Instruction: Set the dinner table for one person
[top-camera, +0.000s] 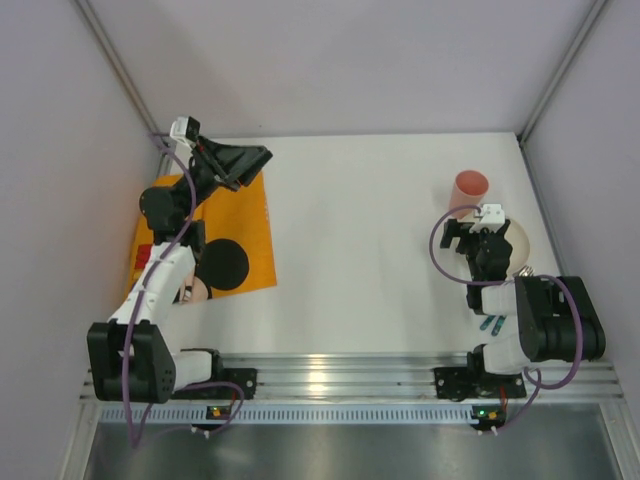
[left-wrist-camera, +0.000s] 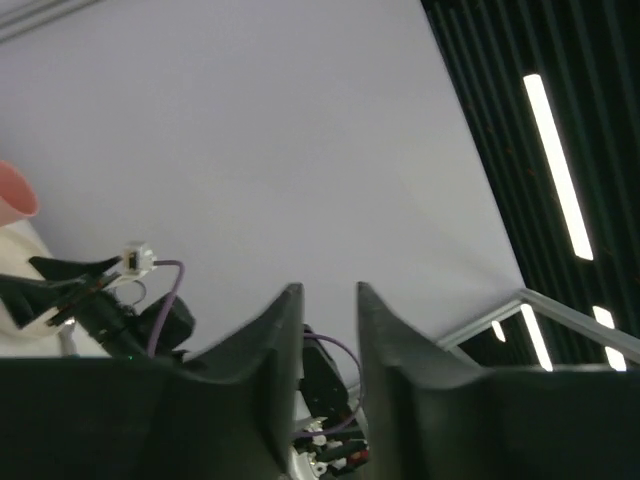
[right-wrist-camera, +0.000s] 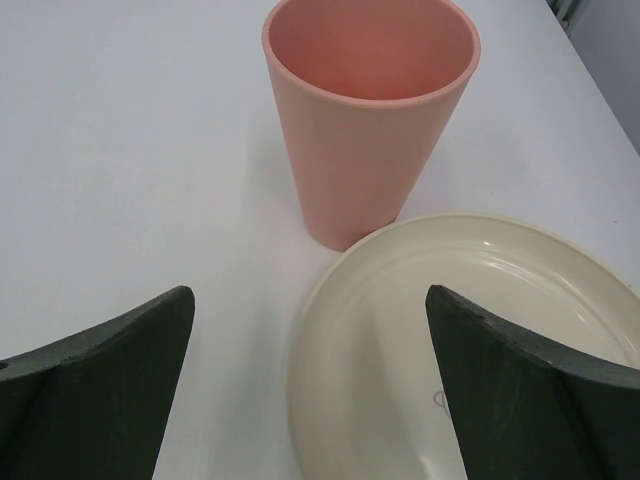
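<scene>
White matte table (top-camera: 370, 250) spans the cell, pale walls on three sides.

Near right, by the right arm's base: two small teal utensil handles (top-camera: 490, 322), too small to identify.

Near left: orange rectangular placemat with black Mickey Mouse print (top-camera: 245, 240), flat, nothing on it.

Mid right: round cream plate (right-wrist-camera: 480, 330) flat on the table. Right gripper (right-wrist-camera: 310, 295) hovers low over its left rim, fingers wide apart, empty.

Just past the plate: pink plastic tumbler (right-wrist-camera: 370, 120), upright, hard against the far rim; can't tell if touching.

Far left: left gripper (left-wrist-camera: 330, 290) is over the placemat's far edge, tilted up at the wall. Fingers barely apart, slim gap, nothing between.

My read: no item placed yet, and the plate is the likely pick. To do it well:
- Grip the near-left rim, away from the tumbler, so it isn't knocked over.
- One finger inside the rim, one outside. A thin rim will slip on a shallow bite.
- Lift level, carry left, centre on the placemat.
- Pull the left arm clear first.
</scene>
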